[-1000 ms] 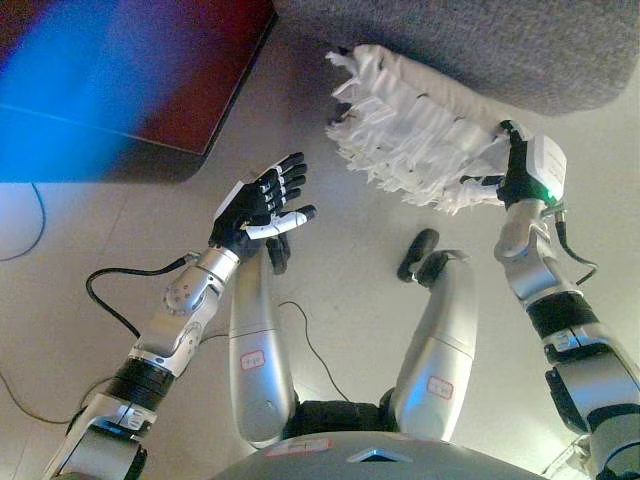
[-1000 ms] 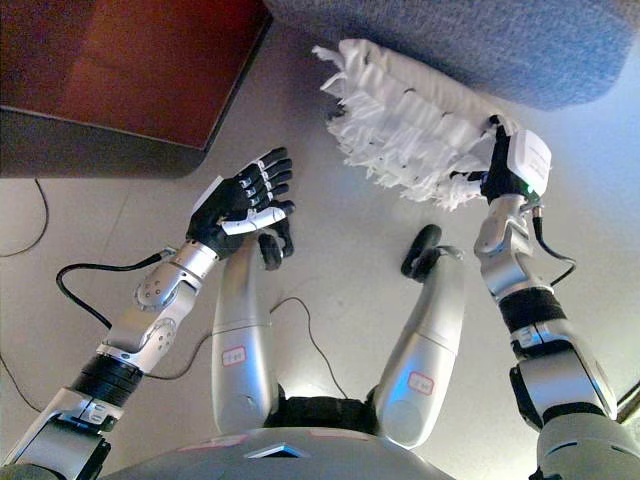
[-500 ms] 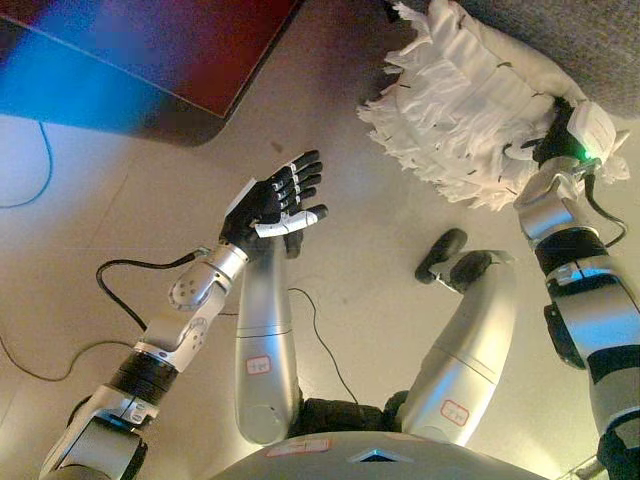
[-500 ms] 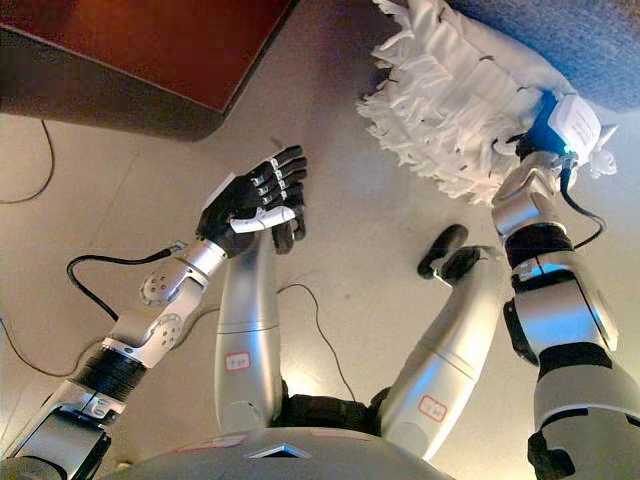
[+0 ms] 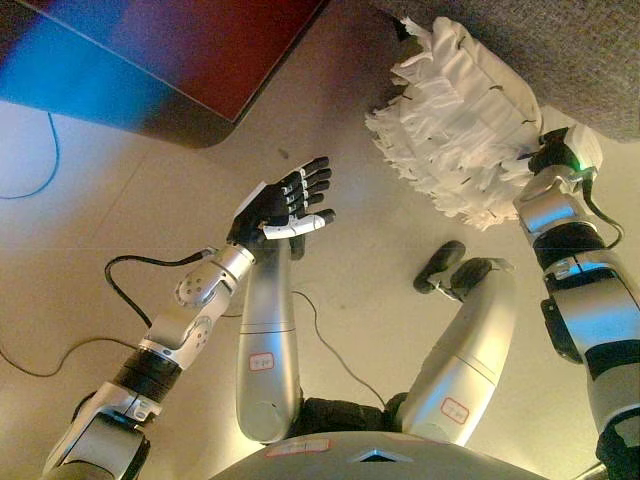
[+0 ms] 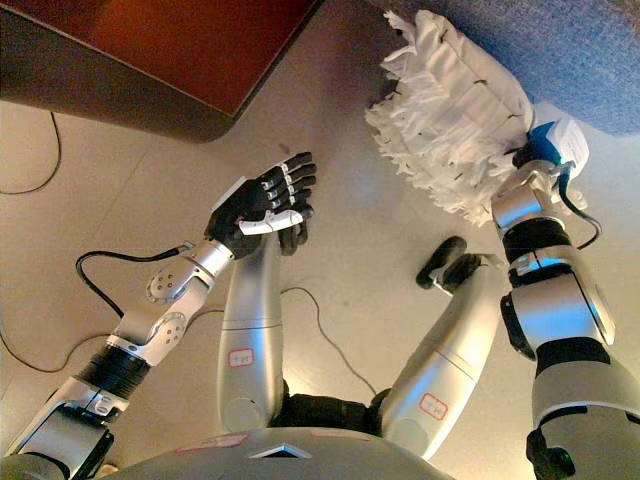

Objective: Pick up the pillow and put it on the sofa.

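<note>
Pillow (image 5: pixel 460 120): one, white and frilled, lying on the floor beside the grey sofa (image 5: pixel 560 50).
Right hand (image 5: pixel 548 158): touching the pillow; fingers hidden, grip unclear.
Left hand (image 5: pixel 283 200): hovering with fingers spread, holding nothing, well left of the sofa.
Dark red table (image 6: pixel 190 50): one, left of the sofa.

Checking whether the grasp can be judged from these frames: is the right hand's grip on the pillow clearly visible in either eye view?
Left eye view: the right hand is mostly in view at the white pillow's edge, fingers unseen. Right eye view: the same, fingers hidden at the pillow's edge. The left hand shows clearly, fingers straight.
</note>
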